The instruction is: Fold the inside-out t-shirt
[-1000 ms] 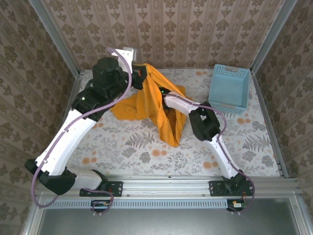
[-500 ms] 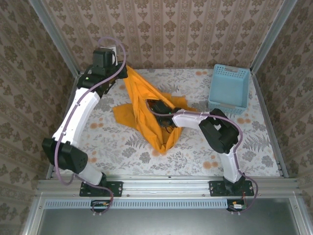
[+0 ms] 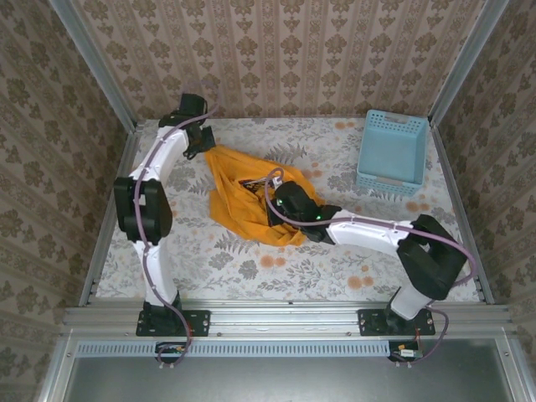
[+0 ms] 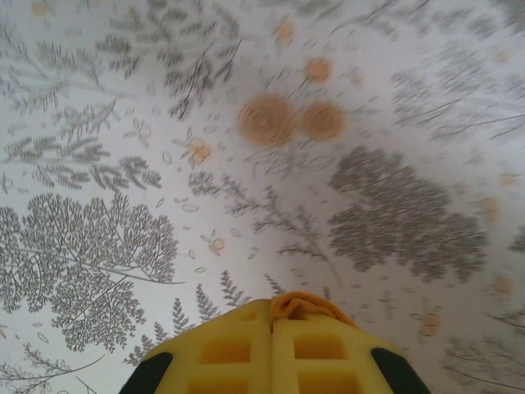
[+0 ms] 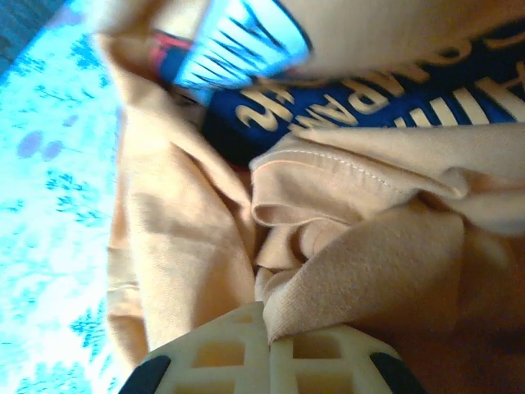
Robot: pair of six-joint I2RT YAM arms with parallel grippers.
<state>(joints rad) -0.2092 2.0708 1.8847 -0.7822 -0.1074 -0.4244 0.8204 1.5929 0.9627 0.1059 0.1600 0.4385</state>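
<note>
— Top external: t-shirt heaped left of centre; left gripper pinches a nub, right gripper clamps a fold.
— Risk?
— Nub slips if I pull; fold's possibly doubled, view's blurry.

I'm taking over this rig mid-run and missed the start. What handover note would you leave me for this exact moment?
Left gripper: shut, pinching a small tip of the t-shirt at its far-left end, well above the table.
Right gripper: shut on a fold of the t-shirt near the middle of the heap.
The t-shirt lies bunched and wrinkled, left of centre. The blue basket stands apart at the far right.
Done: both arms have a grip on the cloth.
Left: spread it flat, then make every fold; none is made yet.
</note>
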